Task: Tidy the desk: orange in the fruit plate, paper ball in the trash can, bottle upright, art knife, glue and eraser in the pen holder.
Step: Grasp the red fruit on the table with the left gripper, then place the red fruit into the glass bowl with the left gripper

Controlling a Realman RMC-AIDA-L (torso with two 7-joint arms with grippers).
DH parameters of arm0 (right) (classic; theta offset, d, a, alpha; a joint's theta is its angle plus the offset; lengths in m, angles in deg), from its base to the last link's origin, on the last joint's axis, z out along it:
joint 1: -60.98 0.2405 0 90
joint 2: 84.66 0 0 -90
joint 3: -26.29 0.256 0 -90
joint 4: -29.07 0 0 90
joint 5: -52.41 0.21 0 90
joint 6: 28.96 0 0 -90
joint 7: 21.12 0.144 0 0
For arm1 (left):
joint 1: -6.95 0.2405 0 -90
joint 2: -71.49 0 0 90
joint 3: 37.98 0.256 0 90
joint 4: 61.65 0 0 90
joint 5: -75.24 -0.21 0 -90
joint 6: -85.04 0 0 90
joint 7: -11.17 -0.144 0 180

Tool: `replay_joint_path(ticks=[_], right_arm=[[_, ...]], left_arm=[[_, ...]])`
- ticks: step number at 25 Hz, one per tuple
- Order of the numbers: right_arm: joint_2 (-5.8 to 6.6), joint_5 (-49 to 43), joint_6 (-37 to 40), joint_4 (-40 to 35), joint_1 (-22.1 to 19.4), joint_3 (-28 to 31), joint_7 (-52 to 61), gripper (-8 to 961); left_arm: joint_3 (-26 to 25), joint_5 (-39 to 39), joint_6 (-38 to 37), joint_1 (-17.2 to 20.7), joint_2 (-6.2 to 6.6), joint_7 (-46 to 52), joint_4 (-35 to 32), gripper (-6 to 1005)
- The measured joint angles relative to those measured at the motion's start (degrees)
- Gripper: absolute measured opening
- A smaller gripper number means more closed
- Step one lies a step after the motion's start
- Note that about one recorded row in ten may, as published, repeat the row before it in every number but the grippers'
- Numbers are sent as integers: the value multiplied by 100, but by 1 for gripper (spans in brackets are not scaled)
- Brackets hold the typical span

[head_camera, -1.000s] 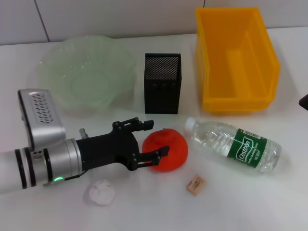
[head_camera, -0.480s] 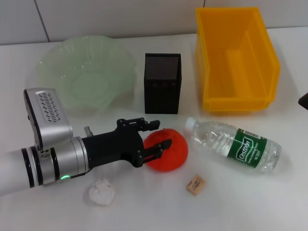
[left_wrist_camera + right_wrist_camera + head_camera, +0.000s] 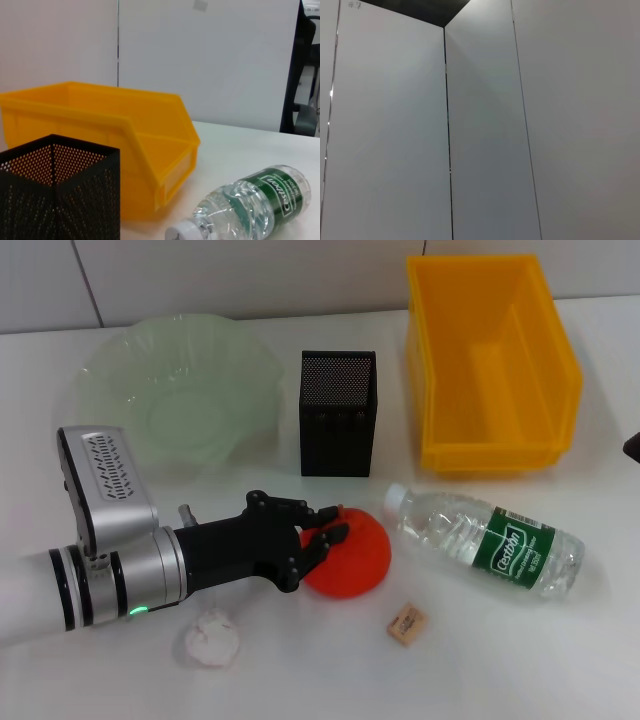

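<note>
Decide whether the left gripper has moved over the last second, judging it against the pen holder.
Yes. The left gripper has moved slightly sideways relative to the pen holder, and its fingers have closed onto the orange.

A white table (image 3: 300, 680) meets pale wall panels (image 3: 250, 275); an office chair (image 3: 305, 75) stands beyond.

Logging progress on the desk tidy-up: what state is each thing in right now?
orange: on the table, left gripper closed on it
fruit plate: empty
trash can: empty
bottle: lying down, capped
paper ball: on the table
eraser: on the table
</note>
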Motion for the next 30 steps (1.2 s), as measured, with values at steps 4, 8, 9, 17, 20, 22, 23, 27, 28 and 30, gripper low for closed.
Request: replay_joint_path(ticks=[4,8,9,17,20,22,23,27,28,30], right_arm=[[-3,0,0,0,9,2,1,768],[-2,23,0,0,10,12,7,768],[-2,37,0,0,8,17,8,768],[-1,60,92,0,7,191,18,767],[-1,61,136,5,10,255,22,767],[-1,61,136,14,11,255,23,767],[-1,61,139,22,10,256,23,767],[-1,61,142,39,3,256,24,768],[-1,62,144,41,7,255,24,768],[-1,61,149,43,14,241,25,768]], left_arm=[[-31,0,28,3,0,0,-4,167],[-45,16,-116,26,0,42,-49,130],[-46,20,-163,32,0,57,-62,122],[-79,40,-1306,470,20,641,-920,85],[-180,241,-1741,774,36,974,-1604,77],[-198,435,-1777,879,47,1063,-1825,72],[-212,676,-1725,983,54,1150,-2016,69],[-239,1495,-1162,1102,75,1292,-2386,69],[-243,1595,-980,1079,77,1299,-2419,69],[-253,1859,-268,945,64,1309,-2461,69]])
